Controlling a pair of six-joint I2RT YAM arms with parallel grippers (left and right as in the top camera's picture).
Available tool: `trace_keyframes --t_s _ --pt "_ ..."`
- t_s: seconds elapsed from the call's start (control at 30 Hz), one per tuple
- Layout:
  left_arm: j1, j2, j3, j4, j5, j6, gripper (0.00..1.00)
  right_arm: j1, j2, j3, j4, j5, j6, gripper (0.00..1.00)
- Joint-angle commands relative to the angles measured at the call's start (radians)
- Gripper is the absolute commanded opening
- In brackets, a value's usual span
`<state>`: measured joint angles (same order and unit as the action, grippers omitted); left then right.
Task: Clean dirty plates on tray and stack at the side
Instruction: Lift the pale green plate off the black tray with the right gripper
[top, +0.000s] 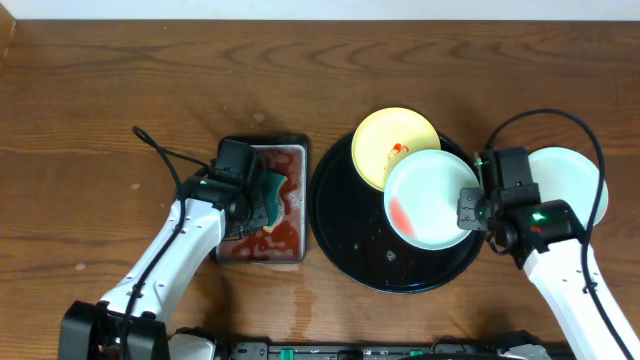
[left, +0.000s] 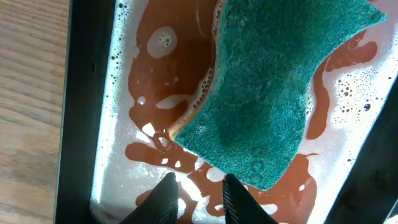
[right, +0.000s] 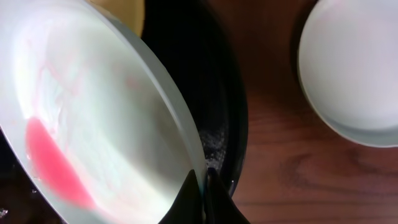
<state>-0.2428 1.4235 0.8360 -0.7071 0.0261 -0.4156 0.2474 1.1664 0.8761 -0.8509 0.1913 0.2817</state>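
Right pincer (right: 200, 186) is clenched on the rim of a red-smeared mint plate (right: 93, 118), tilted over the black tray (top: 345, 230) (yellow plate (top: 385, 140) partly under it). Left pincer (left: 198, 190) sits just beside a green sponge (left: 267, 87); whether it grasps, I cannot tell.
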Motion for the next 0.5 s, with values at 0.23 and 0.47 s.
trace_keyframes --t_s 0.23,0.47 --pt "0.006 0.001 -0.014 -0.004 -0.008 -0.006 0.25 0.204 -0.013 0.034 -0.009 0.411 0.018 0.01" --pt "0.006 0.001 -0.014 -0.004 -0.008 -0.006 0.25 0.351 -0.013 0.034 0.028 0.666 0.008 0.01"
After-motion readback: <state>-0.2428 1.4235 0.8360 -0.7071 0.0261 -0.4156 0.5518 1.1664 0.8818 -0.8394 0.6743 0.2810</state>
